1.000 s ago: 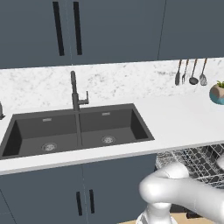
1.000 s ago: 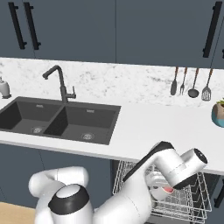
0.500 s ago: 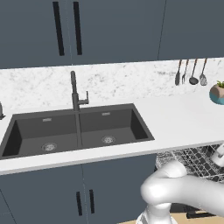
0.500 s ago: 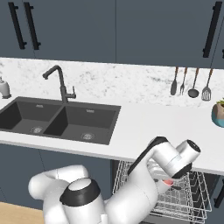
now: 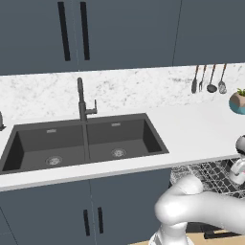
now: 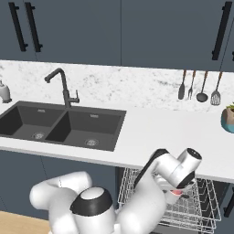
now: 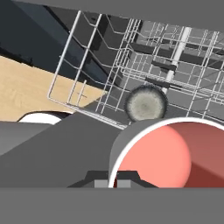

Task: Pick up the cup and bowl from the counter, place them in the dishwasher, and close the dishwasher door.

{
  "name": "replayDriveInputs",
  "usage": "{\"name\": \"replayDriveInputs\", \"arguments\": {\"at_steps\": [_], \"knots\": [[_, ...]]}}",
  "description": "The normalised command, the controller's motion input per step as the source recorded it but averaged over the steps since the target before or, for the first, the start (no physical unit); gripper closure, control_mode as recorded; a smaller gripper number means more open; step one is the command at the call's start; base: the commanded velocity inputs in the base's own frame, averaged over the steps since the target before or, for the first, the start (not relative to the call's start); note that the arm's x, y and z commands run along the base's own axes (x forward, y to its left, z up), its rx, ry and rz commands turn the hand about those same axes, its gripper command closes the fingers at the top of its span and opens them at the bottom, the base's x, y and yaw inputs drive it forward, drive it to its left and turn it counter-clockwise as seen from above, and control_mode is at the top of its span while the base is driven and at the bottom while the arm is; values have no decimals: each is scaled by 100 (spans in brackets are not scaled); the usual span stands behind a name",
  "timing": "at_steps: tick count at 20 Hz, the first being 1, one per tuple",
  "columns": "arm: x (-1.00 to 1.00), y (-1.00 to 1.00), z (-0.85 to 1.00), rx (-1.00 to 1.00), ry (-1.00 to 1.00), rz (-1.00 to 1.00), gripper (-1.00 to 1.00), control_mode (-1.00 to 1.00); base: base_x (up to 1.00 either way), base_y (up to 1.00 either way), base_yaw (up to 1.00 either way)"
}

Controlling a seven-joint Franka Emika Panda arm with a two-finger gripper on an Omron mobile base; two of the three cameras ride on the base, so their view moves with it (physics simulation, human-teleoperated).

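Gripping the cup [image 7: 170,153] by its rim, jaws of the gripper [image 7: 114,180] pinched tight on it, red-pink inside showing, above the silver wire rack [image 6: 201,208] of the open dishwasher [image 5: 210,174]. Beyond, white counter [image 6: 151,132] with dark double sink [image 5: 81,141], teal plant pot [image 6: 227,119], hanging utensils [image 6: 199,87], blue-grey cabinets [image 5: 119,33].

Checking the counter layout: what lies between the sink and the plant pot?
In the right base view, bare white counter lies between sink and plant pot.
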Motion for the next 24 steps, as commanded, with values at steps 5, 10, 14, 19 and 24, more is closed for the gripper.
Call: {"name": "replayDriveInputs", "arguments": {"at_steps": [5, 10, 14, 19, 24], "knots": [[0, -22, -70, -4, 0, -1, 100, -100, 0, 0, 0], [3, -14, -36, -2, -3, 0, 100, -100, 0, 0, 0], [15, -19, 0, 0, -6, 0, 100, -100, 0, 0, 0], [37, -19, -6, 0, -1, 0, 100, -100, 0, 0, 0], [16, -1, -22, 0, 0, 0, 100, -100, 0, 0, 0]]}}
